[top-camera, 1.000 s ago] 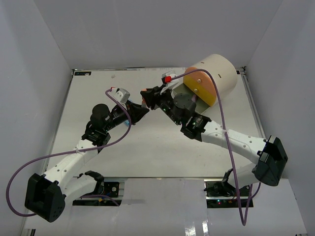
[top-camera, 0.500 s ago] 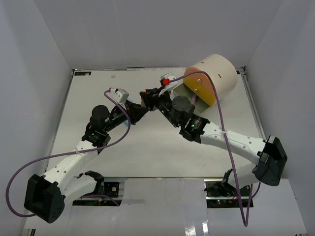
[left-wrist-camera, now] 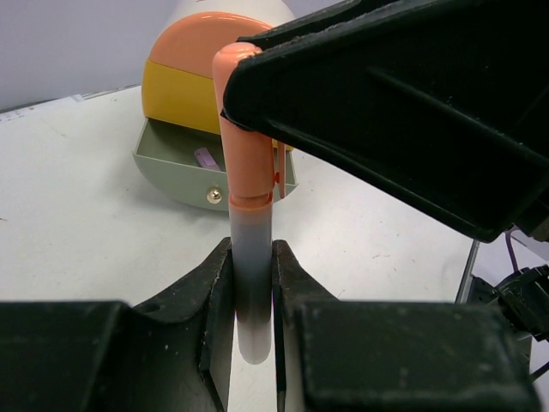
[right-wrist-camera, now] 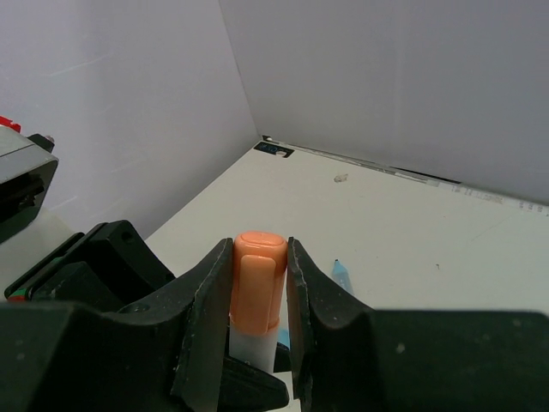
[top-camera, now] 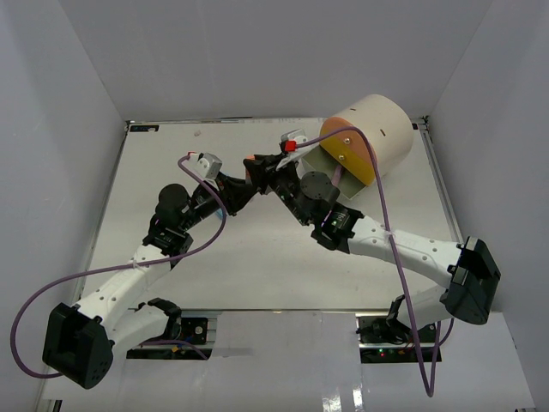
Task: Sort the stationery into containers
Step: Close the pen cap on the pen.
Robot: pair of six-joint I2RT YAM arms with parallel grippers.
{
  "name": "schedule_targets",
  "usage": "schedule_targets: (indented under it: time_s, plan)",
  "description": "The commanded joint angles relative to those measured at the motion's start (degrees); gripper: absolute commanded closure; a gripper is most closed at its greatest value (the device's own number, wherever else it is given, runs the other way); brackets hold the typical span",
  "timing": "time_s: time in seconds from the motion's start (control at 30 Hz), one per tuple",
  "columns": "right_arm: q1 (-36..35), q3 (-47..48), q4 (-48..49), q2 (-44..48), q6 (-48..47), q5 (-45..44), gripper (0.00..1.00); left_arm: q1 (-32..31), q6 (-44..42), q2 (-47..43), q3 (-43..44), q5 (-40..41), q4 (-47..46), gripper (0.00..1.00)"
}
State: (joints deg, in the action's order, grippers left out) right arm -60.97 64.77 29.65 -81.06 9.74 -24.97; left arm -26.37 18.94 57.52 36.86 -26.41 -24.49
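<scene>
An orange-capped marker [left-wrist-camera: 251, 146] with a pale grey barrel is held between both grippers above the table's middle [top-camera: 251, 163]. My left gripper [left-wrist-camera: 253, 262] is shut on the barrel's lower end. The right gripper [right-wrist-camera: 260, 266] is shut on the orange cap [right-wrist-camera: 259, 279]. The containers form the face of a cream cylinder [top-camera: 386, 120] at the back right. Its orange drawer [left-wrist-camera: 193, 43] and yellow drawer [left-wrist-camera: 176, 94] are closed. The grey-olive drawer [left-wrist-camera: 167, 167] is pulled out, with a purple piece [left-wrist-camera: 208, 158] inside. A teal pen [right-wrist-camera: 342, 276] lies on the table beyond the grippers.
White walls enclose the table on three sides. The cylinder lies on its side close to the right wall [top-camera: 489, 129]. Purple cables [top-camera: 390, 223] loop over both arms. The two arms meet nose to nose just left of the open drawer.
Both grippers, still joined on the marker, have risen slightly. The right arm's wrist has swung a little away from the cylinder.
</scene>
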Motion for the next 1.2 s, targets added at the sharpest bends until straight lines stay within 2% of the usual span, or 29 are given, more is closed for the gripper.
schedule_targets:
  time_s: [0.0, 0.13, 0.43, 0.53, 0.7, 0.83, 0.93, 0.97, 1.07, 1.17]
  plan:
    - [-1.52, -1.05, 0.24, 0.72, -1.03, 0.01, 0.73, 0.00, -0.31, -0.30, 1.28, -1.53, -4.25, 0.96]
    - [-1.87, -1.49, -0.91, 2.30, -1.48, 0.10, 0.66, 0.00, -0.83, -0.47, 0.58, -2.06, -4.86, 0.96]
    - [-1.96, -1.40, -5.30, 6.78, -1.74, 1.94, 0.40, 0.00, -3.38, -0.83, -0.65, -7.33, -5.39, 0.94]
    - [-1.96, -1.32, -6.62, 9.59, -2.09, 3.70, 0.28, 0.00, -3.99, -0.57, -1.27, -9.88, -5.74, 0.95]
    - [-1.52, 2.63, -14.70, 12.94, -6.65, 5.02, 0.07, 0.00, -5.66, -0.47, -0.83, -15.32, -3.90, 0.97]
    - [1.46, 2.73, -18.04, 16.53, -8.69, 12.38, 0.05, 0.00, -6.72, -0.48, 0.75, -19.53, -0.83, 1.00]
    - [7.51, 1.50, -18.75, 18.30, -6.93, 25.02, 0.08, 0.00, -6.64, 0.14, 1.63, -23.49, 1.01, 1.00]
    - [11.27, 1.32, -18.66, 18.56, -4.84, 33.41, 0.11, 0.00, -6.63, 0.31, 2.16, -24.12, 1.37, 1.00]
    - [16.04, 1.32, -18.66, 17.87, -4.03, 45.76, 0.17, 0.09, -6.20, 1.54, 3.04, -26.57, 1.90, 1.00]
    - [17.29, 1.06, -18.22, 16.72, -4.55, 52.28, 0.20, 0.09, -5.23, 2.25, 3.22, -28.16, 1.20, 1.00]
